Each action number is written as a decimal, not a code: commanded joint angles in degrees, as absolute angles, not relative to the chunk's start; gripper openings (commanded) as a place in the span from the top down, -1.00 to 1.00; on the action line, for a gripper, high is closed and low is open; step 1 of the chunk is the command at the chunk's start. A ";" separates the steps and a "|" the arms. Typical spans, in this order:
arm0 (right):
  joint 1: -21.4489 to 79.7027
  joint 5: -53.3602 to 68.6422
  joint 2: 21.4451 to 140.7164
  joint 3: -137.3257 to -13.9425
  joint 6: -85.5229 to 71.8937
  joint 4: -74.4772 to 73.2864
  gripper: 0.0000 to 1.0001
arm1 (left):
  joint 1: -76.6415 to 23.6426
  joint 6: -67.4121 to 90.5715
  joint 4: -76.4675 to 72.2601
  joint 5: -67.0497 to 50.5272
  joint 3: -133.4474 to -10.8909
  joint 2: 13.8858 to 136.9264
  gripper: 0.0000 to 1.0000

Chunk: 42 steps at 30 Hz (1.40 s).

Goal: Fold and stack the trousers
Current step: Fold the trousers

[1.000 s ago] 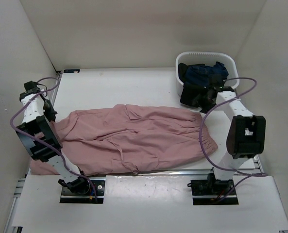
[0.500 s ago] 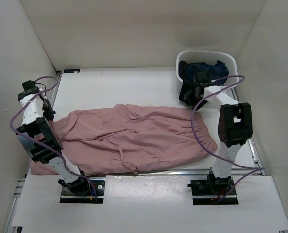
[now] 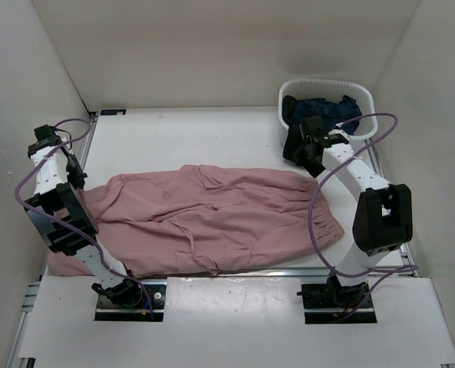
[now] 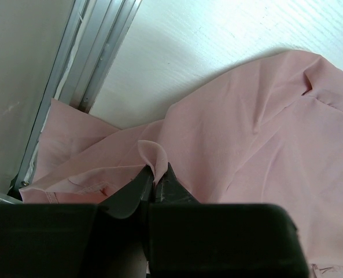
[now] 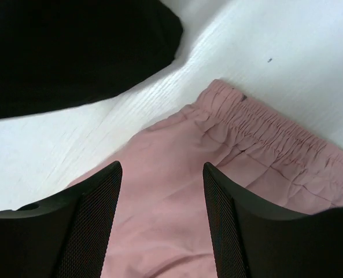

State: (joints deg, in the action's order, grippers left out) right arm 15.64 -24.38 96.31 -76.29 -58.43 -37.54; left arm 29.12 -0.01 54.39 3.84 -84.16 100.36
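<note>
Dusty-pink trousers [image 3: 212, 218] lie spread across the table [image 3: 189, 134], waistband [image 5: 264, 136] right, legs left. The left gripper [image 4: 155, 180] is clenched on a pinch of leg fabric; the right gripper [image 5: 159, 169] hangs released over the waistband corner, holding nothing. Judgement: cloth light and limp, will sag and wrinkle; best taken at waistband corners and hems.

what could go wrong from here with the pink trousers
The left hand pinches only a small fold of the trousers, so it may slip when lifted. The right hand is open over the waistband, close to the dark garment, and might catch that too.
</note>
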 commanded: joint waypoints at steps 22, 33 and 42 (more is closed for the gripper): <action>13.89 -27.41 103.20 -71.46 -72.51 -35.70 -0.32 | 29.27 0.00 54.40 4.31 -84.11 99.23 0.72; 13.36 -26.89 104.58 -68.20 -77.70 -29.44 -0.36 | 29.27 0.00 55.46 4.31 -83.59 99.23 0.72; 11.16 -23.56 114.24 -75.58 -75.24 -37.95 -0.05 | 29.27 0.00 55.99 3.78 -84.19 99.23 0.72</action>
State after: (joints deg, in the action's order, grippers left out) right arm 12.32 -24.12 109.73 -73.32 -75.59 -33.58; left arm 29.12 -0.01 55.57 3.88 -83.83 101.89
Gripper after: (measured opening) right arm 0.560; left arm 0.149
